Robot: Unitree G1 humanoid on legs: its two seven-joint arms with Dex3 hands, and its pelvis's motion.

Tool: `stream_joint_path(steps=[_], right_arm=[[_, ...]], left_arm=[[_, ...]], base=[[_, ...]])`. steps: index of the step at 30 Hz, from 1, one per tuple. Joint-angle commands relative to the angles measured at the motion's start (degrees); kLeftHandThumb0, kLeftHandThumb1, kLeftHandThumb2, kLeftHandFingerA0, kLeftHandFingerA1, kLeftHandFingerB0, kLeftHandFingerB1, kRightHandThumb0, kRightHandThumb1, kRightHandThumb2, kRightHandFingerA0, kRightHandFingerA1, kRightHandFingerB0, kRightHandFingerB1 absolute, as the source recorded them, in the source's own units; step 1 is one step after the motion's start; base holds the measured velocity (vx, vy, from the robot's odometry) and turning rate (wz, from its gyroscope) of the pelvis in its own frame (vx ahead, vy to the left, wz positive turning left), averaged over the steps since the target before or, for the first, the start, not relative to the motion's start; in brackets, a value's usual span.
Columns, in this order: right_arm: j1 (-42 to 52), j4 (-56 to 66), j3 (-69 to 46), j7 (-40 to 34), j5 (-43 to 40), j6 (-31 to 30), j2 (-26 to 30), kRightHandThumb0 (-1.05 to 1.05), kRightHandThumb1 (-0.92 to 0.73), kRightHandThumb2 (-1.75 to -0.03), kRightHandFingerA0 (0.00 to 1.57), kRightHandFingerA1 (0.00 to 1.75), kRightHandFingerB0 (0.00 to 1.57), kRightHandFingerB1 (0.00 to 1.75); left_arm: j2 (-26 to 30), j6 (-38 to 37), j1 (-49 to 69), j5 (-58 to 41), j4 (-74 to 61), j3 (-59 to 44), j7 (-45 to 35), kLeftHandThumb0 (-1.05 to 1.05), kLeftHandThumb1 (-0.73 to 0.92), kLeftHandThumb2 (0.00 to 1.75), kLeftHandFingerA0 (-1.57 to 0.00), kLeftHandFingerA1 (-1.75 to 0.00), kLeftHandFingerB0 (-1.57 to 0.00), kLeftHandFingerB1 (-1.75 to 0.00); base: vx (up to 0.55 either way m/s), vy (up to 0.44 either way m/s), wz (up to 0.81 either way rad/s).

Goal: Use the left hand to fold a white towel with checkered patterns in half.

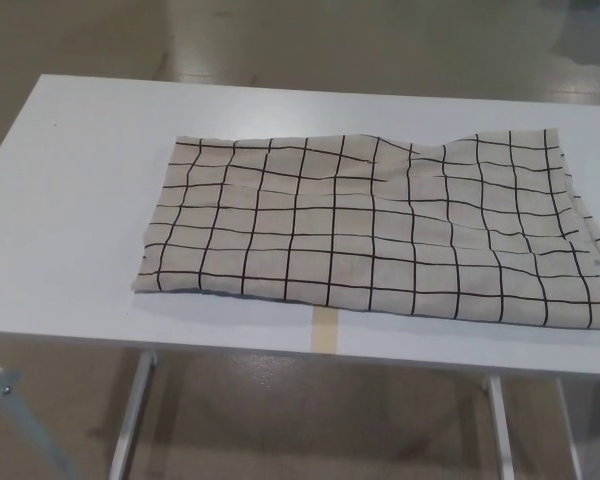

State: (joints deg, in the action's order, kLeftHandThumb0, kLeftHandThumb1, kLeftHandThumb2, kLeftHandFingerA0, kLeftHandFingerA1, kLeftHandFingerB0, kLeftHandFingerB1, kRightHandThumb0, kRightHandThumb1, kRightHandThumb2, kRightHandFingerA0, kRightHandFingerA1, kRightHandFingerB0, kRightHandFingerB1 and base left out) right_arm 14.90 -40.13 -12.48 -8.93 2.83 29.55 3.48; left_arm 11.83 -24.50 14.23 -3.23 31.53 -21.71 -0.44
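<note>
A white towel with a black checkered grid [375, 232] lies already folded over on a white worktop [75, 200], reaching from left of centre to the right edge, its near hem close to the front edge. A few soft ripples cross its upper right. Neither robot hand is in view, so the state of their fingers cannot be told. The next fold appears not yet begun. To do it well, the left hand would likely pinch the left edge [152, 240], lift it clear, carry it rightward and lay it square on the right edge.
</note>
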Motion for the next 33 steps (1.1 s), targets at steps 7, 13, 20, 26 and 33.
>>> stream_joint_path(steps=[7,13,20,26,33], right_arm=[[-2.07,-2.46,0.74,0.63,-0.13,5.32,1.35,-0.26,-0.67,-1.11,0.0,0.49,0.0,0.49],[-2.16,-3.68,1.05,-0.31,0.81,6.13,1.33,-0.27,-0.66,-1.11,0.0,0.48,0.0,0.49],[-1.72,-3.3,1.13,-0.46,0.91,5.93,1.2,-0.27,-0.66,-1.11,0.0,0.48,0.0,0.49],[-2.67,-3.5,0.95,-0.09,0.25,4.76,1.0,-0.27,-0.67,-1.11,0.0,0.48,0.0,0.49],[-3.23,-4.55,1.02,-0.23,0.3,5.89,0.68,-0.27,-0.67,-1.11,0.0,0.48,0.0,0.49]], left_arm=[[5.46,-15.66,-5.38,22.38,-29.43,1.74,7.92,-0.56,0.36,0.67,0.0,0.0,0.0,-0.01],[9.44,-10.37,-13.88,30.13,-29.64,7.49,7.01,-0.4,0.3,0.64,0.0,-0.09,0.0,-0.11],[13.33,-4.81,-24.95,38.64,-22.4,16.71,5.92,-0.41,0.45,0.53,0.0,-0.1,0.0,-0.19],[18.04,-1.86,-34.44,49.75,-11.33,26.57,9.59,-0.37,0.48,0.54,0.0,0.0,0.0,-0.16],[20.79,2.36,-43.26,58.56,-0.95,37.38,12.3,-0.11,0.56,0.56,0.0,0.0,0.0,-0.15]], base=[[0.0,0.0,0.0],[0.0,0.0,0.0],[0.0,0.0,0.0],[0.0,0.0,0.0],[0.0,0.0,0.0]])
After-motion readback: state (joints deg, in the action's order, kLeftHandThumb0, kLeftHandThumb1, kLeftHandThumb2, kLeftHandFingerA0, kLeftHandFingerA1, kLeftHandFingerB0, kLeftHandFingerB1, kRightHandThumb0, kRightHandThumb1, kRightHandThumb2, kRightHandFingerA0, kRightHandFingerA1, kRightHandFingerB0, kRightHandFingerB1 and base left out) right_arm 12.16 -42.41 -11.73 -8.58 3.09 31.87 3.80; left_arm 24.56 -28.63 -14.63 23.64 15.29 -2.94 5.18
